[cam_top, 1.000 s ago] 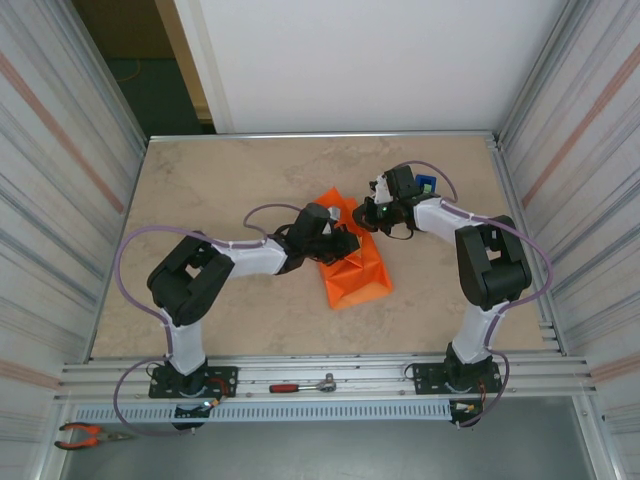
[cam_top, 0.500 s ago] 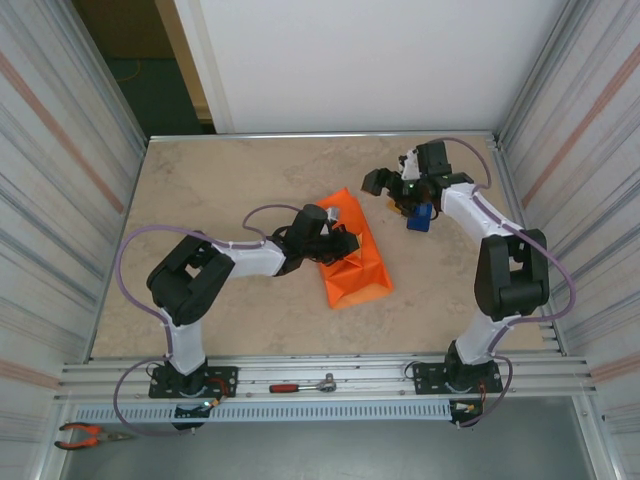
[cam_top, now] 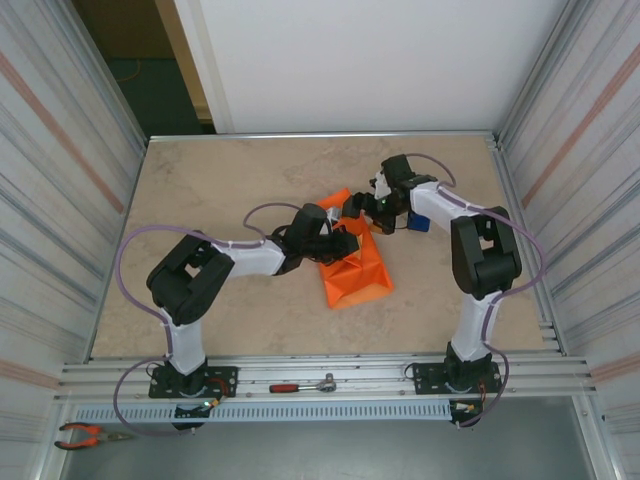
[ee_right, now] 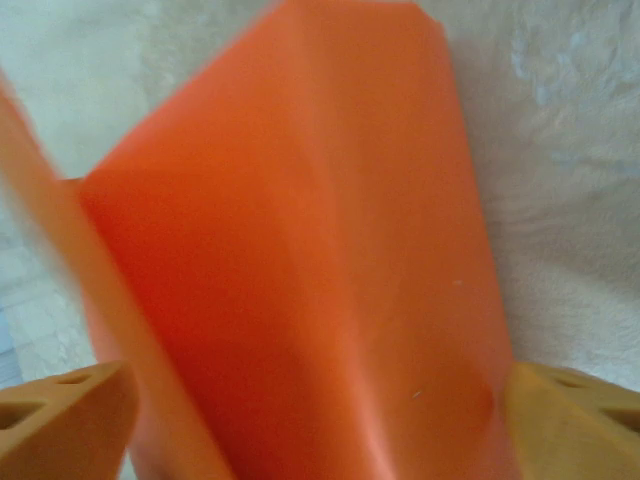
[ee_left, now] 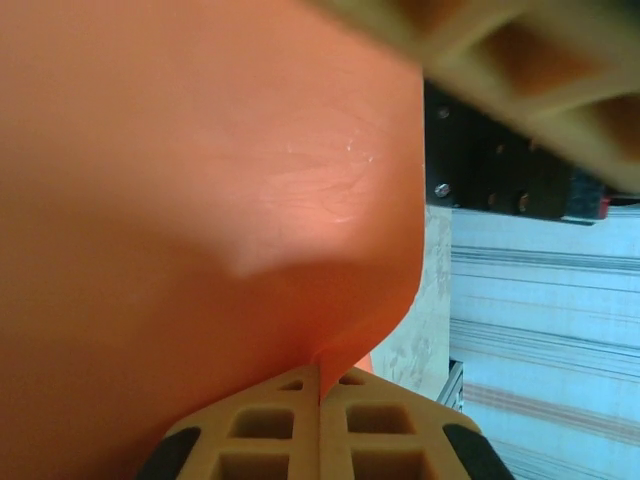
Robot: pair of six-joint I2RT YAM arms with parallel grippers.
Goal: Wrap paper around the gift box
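The right gripper (cam_top: 360, 207) returns, jaws spread, astride the far end of the thin bright orange paper sheet (cam_top: 356, 276) at the centre of the beige table (cam_top: 220, 200), which the left gripper (cam_top: 344, 241) pinches, so the next fold is probably due.

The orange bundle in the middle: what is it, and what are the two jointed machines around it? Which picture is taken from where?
Those are two robot arms, bolted at the near edge of a beige stone-patterned table. The wide picture comes from a fixed camera above and behind them. The other two come from a small camera on each wrist, looking along that arm's tool, a two-fingered pincer. The bundle is a thin bright orange paper sheet, folded up; whatever it wraps is hidden. The left tool is shut, pinching an edge of the paper. The right tool is open, its yellow fingers standing either side of a raised fold. A small blue object lies beside the right arm.
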